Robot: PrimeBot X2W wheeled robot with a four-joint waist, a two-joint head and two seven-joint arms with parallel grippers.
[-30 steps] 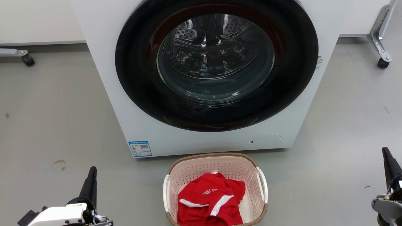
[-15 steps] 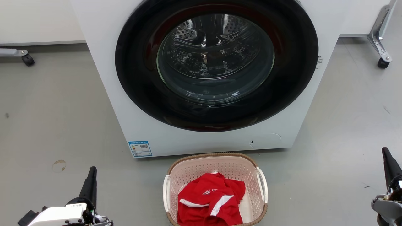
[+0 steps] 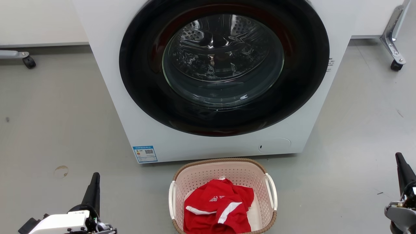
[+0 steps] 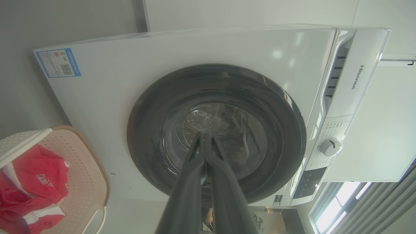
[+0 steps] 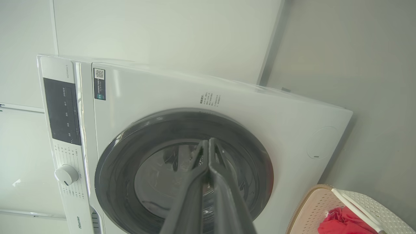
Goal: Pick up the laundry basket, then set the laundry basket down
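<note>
as the laundry basket (image 3: pixel 208 175) stands on the floor (image 3: pixel 48 113) just before the washing machine (image 3: pixel 123 130), the head view puts the left gripper (image 3: pixel 95 178) and right gripper (image 3: pixel 401 162) well apart from it, which fits either before a lift or after a set-down. the left wrist view adds clenched, empty fingers (image 4: pixel 191 182) and the machine's dial (image 4: pixel 330 147); the right wrist view likewise.

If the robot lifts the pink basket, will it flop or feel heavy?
Probably stiff: the laundry basket looks like moulded plastic with a firm rim. Likely light: its walls are full of holes and just a little red clothing lies inside. Lifted by one white handle alone, it might tilt.
</note>
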